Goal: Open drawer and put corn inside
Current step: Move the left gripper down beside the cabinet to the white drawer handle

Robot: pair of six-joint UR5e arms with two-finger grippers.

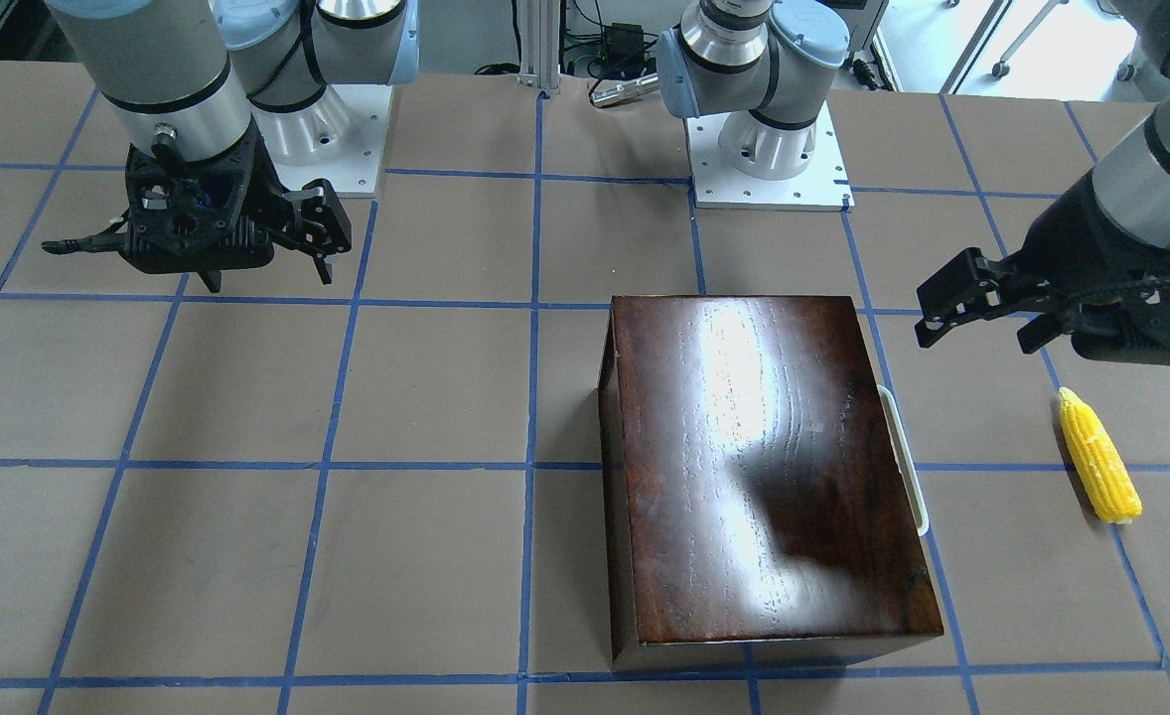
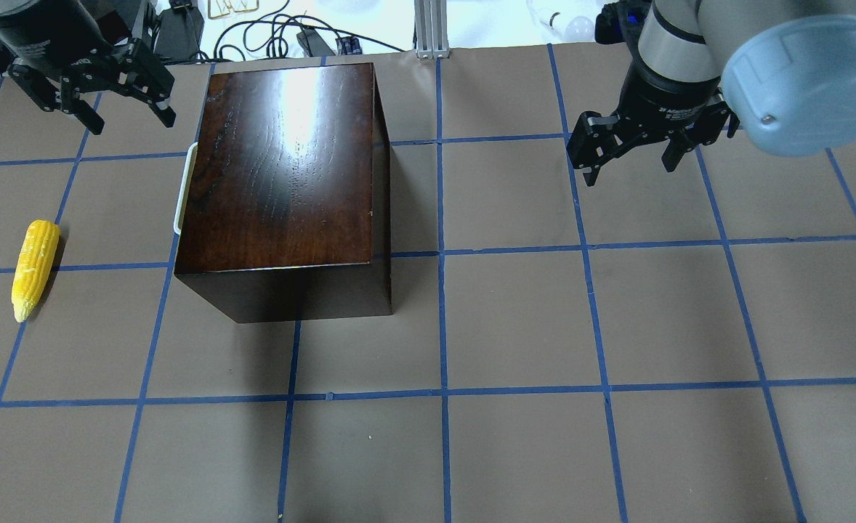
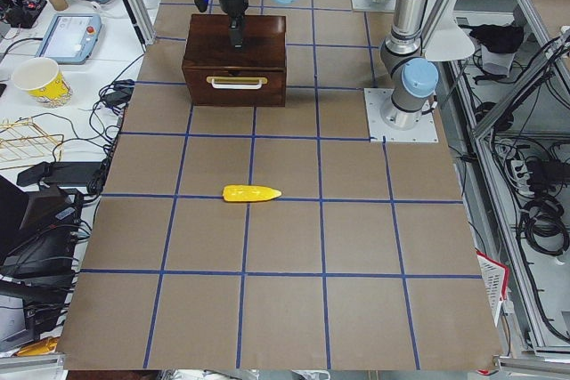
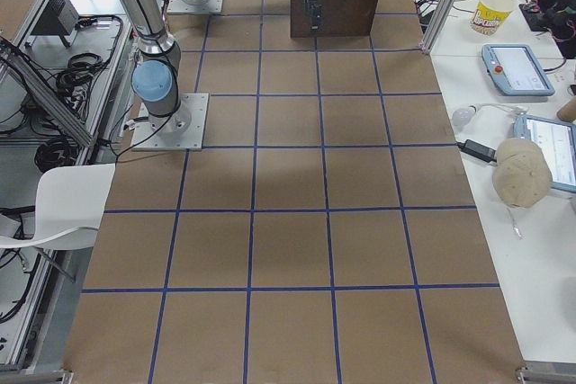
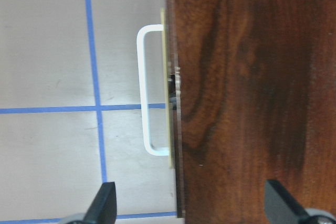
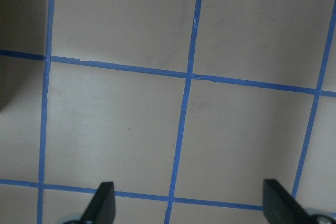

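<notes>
The glossy dark-brown box (image 2: 283,167) stands on the table with its drawer (image 3: 233,86) shut. The white handle (image 2: 181,189) faces the robot's left and also shows in the left wrist view (image 5: 144,98). The yellow corn (image 2: 34,267) lies on the table left of the box, apart from it, and shows in the front view (image 1: 1098,457) too. My left gripper (image 2: 135,123) is open and empty, raised over the handle side of the box (image 5: 191,205). My right gripper (image 2: 629,171) is open and empty above bare table to the right of the box (image 6: 189,205).
The table is brown paper with a blue tape grid. The two arm bases (image 1: 769,149) (image 1: 327,139) stand at the robot's edge. Beyond the table's far edge are side desks with a paper cup (image 3: 40,82), tablets and cables.
</notes>
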